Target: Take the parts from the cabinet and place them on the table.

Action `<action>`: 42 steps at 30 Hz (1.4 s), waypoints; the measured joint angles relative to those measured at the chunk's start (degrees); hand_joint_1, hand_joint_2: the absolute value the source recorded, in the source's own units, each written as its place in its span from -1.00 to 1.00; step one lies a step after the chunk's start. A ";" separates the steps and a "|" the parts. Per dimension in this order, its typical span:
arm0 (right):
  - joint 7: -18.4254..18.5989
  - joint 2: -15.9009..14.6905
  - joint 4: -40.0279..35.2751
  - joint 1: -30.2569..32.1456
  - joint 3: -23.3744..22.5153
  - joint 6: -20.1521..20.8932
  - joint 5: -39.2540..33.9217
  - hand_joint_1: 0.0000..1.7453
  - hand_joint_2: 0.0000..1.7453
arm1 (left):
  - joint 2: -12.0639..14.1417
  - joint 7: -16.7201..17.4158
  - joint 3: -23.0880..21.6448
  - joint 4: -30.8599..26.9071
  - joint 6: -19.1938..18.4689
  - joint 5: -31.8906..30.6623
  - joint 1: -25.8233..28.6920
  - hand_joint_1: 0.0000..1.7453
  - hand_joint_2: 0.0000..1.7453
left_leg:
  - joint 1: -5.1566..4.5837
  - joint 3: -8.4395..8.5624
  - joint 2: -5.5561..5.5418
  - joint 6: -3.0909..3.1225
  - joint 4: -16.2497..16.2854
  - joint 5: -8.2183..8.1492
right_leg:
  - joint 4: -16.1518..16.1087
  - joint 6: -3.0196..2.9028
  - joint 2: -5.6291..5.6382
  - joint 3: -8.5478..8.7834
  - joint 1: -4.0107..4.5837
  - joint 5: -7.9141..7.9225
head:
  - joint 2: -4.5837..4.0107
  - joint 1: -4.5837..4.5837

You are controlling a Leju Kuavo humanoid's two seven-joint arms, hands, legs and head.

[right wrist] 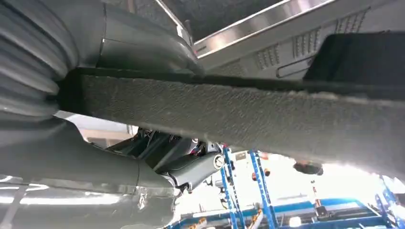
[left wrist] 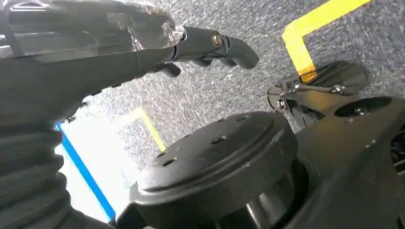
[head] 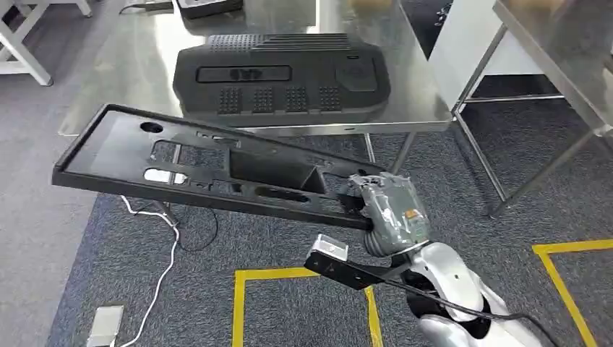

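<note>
The right hand [head: 387, 210] grips one end of a long black plastic frame panel [head: 209, 170], held in the air just before the steel table's [head: 405, 116] near edge. The panel has cutouts and a raised rim. The left hand [left wrist: 210, 47] hangs with fingers open, holding nothing.

No writing, label, brand or number can be read here. The black housing [head: 280, 74] on the bench [head: 405, 87] has a dark strip [head: 243, 74] on its top face with something faint in it, too blurred to tell whether it is lettering. A small orange patch [head: 410, 214] sits on the back of the right robot hand [head: 387, 212], too small to make out. The yellow lines [head: 289, 275] on the floor are plain tape, with no characters on them.
</note>
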 joint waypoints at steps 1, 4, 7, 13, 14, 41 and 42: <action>0.00 0.00 0.00 0.10 0.00 0.02 -0.02 1.00 1.00 | -0.02 0.00 0.00 0.00 0.00 0.00 0.03 -1.00 1.00 | -0.04 0.29 0.01 0.15 -0.02 -0.28 | 4.01 0.05 0.02 -2.64 0.00 -1.05 | 0.00 0.33; 0.02 0.00 0.22 0.26 0.00 0.02 -0.02 1.00 1.00 | -0.02 0.00 -0.02 0.00 0.00 0.00 0.19 -1.00 1.00 | -0.33 2.11 -0.06 0.28 -0.02 -1.73 | 8.38 -0.30 0.03 -8.27 0.10 2.21 | 0.00 1.11; 0.02 0.00 0.22 0.35 0.00 0.02 -0.02 1.00 1.00 | -0.15 0.02 -0.04 0.00 0.00 -0.04 0.22 -1.00 1.00 | -0.60 5.02 -0.22 0.09 -0.11 -3.70 | -3.43 -1.85 0.20 -4.97 0.85 11.30 | 0.00 1.86; 0.00 0.00 0.33 0.45 -0.13 -0.02 0.04 1.00 1.00 | -0.13 0.04 -0.09 0.00 -0.11 -0.24 -0.07 -1.00 1.00 | -0.50 5.46 0.18 -1.71 -1.07 -5.08 | -8.29 -2.45 0.24 -1.83 0.54 8.89 | 0.00 2.12; 0.02 0.04 0.33 0.53 -0.22 -0.02 0.13 1.00 1.00 | -0.15 0.04 -0.11 0.00 -0.11 -0.28 -0.07 -1.00 1.00 | -0.59 4.99 0.37 -2.11 0.91 -5.52 | -8.99 -2.56 0.26 -0.97 0.43 8.83 | 0.00 1.39; 0.22 0.22 0.31 3.34 -1.42 -2.05 2.16 1.00 1.00 | -0.37 0.04 -0.42 -0.02 -0.24 -0.98 -0.16 -1.00 1.00 | -0.25 3.79 0.31 -1.16 -0.11 -3.93 | -6.40 -2.29 0.18 -3.65 1.77 9.57 | 0.00 1.86; 0.17 0.22 0.33 3.35 -1.44 -2.05 2.21 1.00 1.00 | -0.42 0.04 -0.42 0.00 -0.26 -0.92 -0.15 -1.00 1.00 | -0.20 3.87 0.48 -1.40 -0.59 -4.00 | -6.46 -2.44 0.25 -3.70 1.88 9.29 | 0.00 1.68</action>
